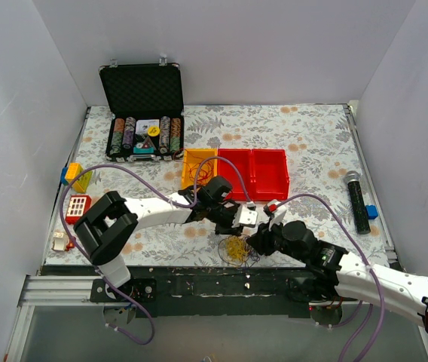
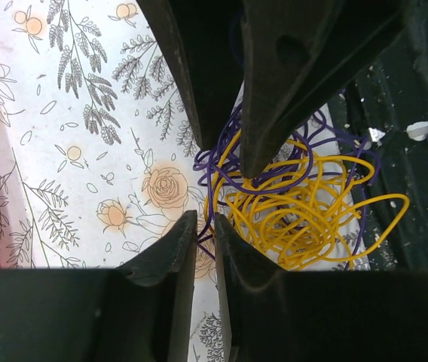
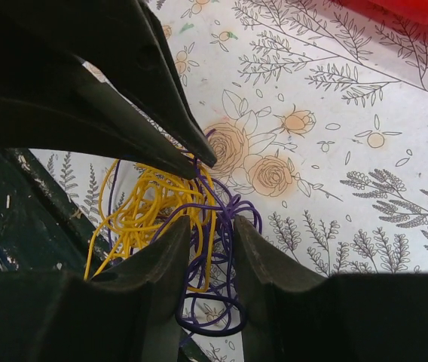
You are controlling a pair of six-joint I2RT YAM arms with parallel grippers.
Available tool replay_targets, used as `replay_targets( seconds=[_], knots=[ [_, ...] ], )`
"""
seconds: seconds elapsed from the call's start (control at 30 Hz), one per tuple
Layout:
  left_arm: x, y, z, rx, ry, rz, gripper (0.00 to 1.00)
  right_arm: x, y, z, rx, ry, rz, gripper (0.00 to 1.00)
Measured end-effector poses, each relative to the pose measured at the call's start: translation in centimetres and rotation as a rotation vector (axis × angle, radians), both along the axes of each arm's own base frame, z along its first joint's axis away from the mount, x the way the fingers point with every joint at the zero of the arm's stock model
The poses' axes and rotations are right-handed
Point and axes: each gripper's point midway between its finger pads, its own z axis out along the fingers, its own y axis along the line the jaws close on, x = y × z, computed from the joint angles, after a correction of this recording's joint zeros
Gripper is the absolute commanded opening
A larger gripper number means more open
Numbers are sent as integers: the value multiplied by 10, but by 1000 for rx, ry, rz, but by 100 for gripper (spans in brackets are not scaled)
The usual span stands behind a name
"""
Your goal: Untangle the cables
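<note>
The counter (image 1: 304, 128) is covered with a white cloth printed with grey leaves and orange roses. Plain white walls (image 1: 236, 45) close it in at the back and on both sides. A dark metal rail (image 1: 221, 290) runs along the near edge, where the arms are bolted.

At the back left a black case (image 1: 142, 90) stands open, with rows of chips (image 1: 127, 136) in its tray. A yellow bin (image 1: 199, 167) and two red bins (image 1: 268, 172) sit side by side near the middle. A microphone (image 1: 356, 197) lies to the right with a small blue block (image 1: 371, 212) just beside it. Toy blocks (image 1: 74, 175) sit at the left edge.

The cables (image 1: 236, 249) lie in a loose heap at the middle of the near edge. Yellow loops are tangled with purple ones, and some of the yellow reaches past the cloth over the dark rail.

Both arms meet over the heap. The left gripper (image 2: 204, 219) has its fingers drawn almost together, with only a slit between them. A purple strand runs up to that slit, but I cannot tell whether it is pinched. The right gripper (image 3: 210, 222) has its fingers parted, and purple strands pass through the gap without being clamped.
</note>
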Motion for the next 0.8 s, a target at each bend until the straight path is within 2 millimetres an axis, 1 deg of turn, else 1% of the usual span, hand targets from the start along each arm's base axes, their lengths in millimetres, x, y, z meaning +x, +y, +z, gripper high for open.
replay_targets(
  seconds=[0.07, 0.17, 0.2, 0.23, 0.27, 0.33, 0.43, 0.5, 0.67, 0.77, 0.8],
  knots=[
    [1, 0, -5, 7, -9, -8, 20, 0, 0, 1, 4, -3, 2, 37],
    [3, -2, -3, -2, -25, -17, 25, 0, 0, 2, 6, -6, 3, 36],
    [3, -3, -2, -6, -31, -21, 33, 0, 1, 2, 6, -6, 5, 36],
    [4, -4, -1, -11, -36, -23, 50, 0, 1, 2, 6, -6, 6, 35],
    [5, -5, 0, -15, -42, -26, 55, 0, 1, 2, 6, -6, 7, 35],
    [5, -5, 1, -18, -48, -33, 56, -1, 1, 2, 6, -6, 8, 35],
    [5, -5, 1, -16, -50, -35, 52, -1, 1, 2, 6, -5, 11, 34],
    [5, -5, 1, -17, -53, -37, 47, -1, 1, 2, 7, -5, 13, 34],
    [5, -7, 2, -27, -58, -40, 13, -3, 2, -1, -3, 1, 24, 33],
    [4, -8, 3, -33, -61, -45, 5, -3, 2, -1, -5, -4, 32, 33],
    [4, -8, 3, -34, -62, -49, 0, -3, 2, 0, -7, -8, 35, 33]
  ],
)
